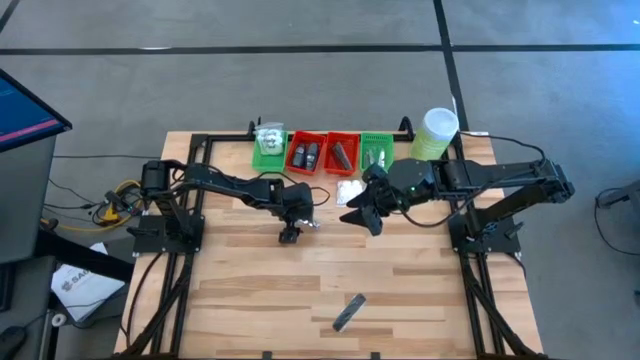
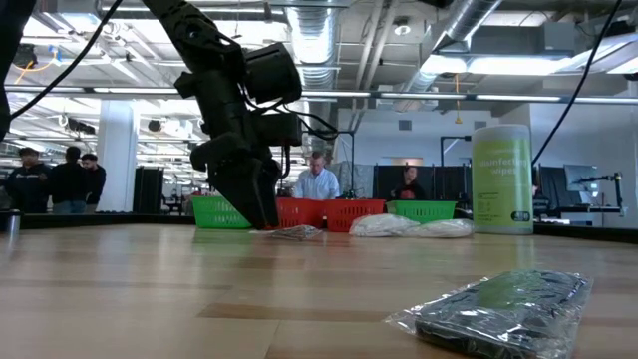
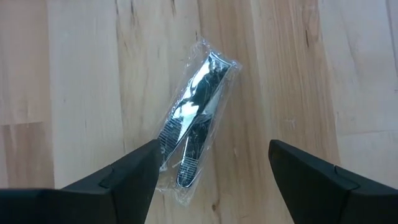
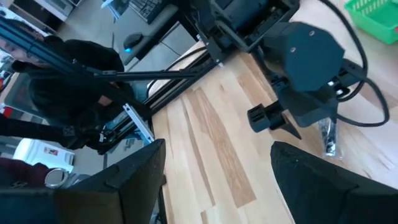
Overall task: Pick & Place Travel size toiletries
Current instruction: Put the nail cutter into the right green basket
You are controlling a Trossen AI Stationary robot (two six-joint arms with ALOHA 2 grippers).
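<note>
A clear packet with small silvery nail clippers lies flat on the table [image 1: 250, 290]. My left gripper [image 3: 211, 168] stands open over it, pointing down, one finger on each side of the packet's near end; in the low view its fingertips [image 2: 261, 221] are close to the tabletop beside the packet [image 2: 296, 232]. Whether a finger touches the wrap, I cannot tell. My right gripper [image 1: 363, 216] hangs open just right of it, looking at the left gripper [image 4: 292, 118]. Two white soft packets [image 1: 348, 192] lie near the trays. A wrapped dark grey bar [image 1: 348, 312] lies by the near edge.
Along the far edge stand a green tray [image 1: 268, 152] with white packets, a red tray [image 1: 307, 153] with black pieces, a red tray [image 1: 343, 153] with a dark bar and a green tray [image 1: 377, 153]. A tall pale green canister [image 1: 437, 133] stands right of them. People show in the room behind.
</note>
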